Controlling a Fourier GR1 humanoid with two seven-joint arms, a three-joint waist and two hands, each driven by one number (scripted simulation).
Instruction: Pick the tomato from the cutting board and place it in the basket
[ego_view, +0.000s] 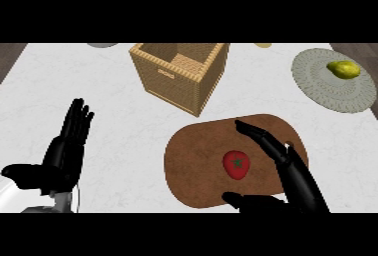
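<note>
On the brown oval wooden cutting board, the round red tomato lies beside the black right hand, which is spread wide and apparently not touching it, so grasping is pending: close, lift, then carry toward 11 o'clock into the square wicker basket, while the black left hand rests open at 9 o'clock.

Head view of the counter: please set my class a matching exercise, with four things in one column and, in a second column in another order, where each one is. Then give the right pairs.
Things
1. red tomato
2. yellow-green pear
3. tan woven basket
4. black left hand

Places
A. on the grey round plate, far right
B. standing on the white counter, far middle
C. at the view's left, open, fingers up
D. on the brown oval cutting board

Pairs: 1-D, 2-A, 3-B, 4-C.
</note>
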